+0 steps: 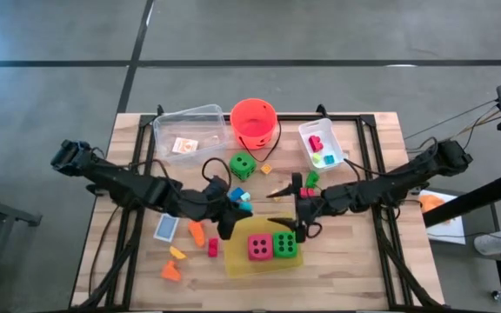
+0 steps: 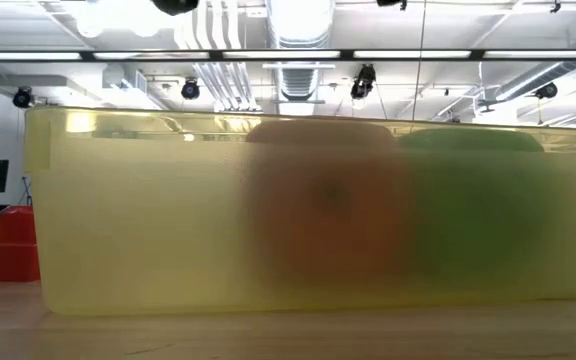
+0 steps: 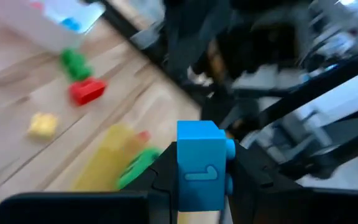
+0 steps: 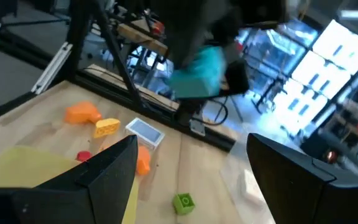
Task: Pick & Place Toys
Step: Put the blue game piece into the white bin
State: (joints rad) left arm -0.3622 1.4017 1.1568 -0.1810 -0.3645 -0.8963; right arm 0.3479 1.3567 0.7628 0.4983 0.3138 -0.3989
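Observation:
My left gripper (image 1: 236, 203) hangs over the table's middle, just beyond the flat yellow tray (image 1: 233, 257), shut on a blue brick (image 3: 201, 167). Facing it from the right, my right gripper (image 1: 290, 209) is open and holds nothing, its fingers (image 4: 107, 169) spread wide. A pink die (image 1: 260, 248) and a green die (image 1: 284, 245) lie in the tray. Another green die (image 1: 242, 166) rests on the table near the orange-red bucket (image 1: 253, 122). Loose orange, yellow and red pieces (image 1: 197, 232) and a blue card (image 1: 166, 228) lie at the near left. My left gripper pinches the blue brick between its two fingers, which lie on its two opposite sides (image 3: 183, 186). The brick's smooth end (image 3: 230, 149) sticks out past the fingertips. The brick is lifted clear of the table.
A clear tub (image 1: 190, 129) with a card in it stands at the far left. A small white tray (image 1: 320, 146) with several small pieces stands at the far right. In the low view, the yellow tray wall (image 2: 168, 230) fills the picture, with a red brick (image 2: 3, 245) to its left.

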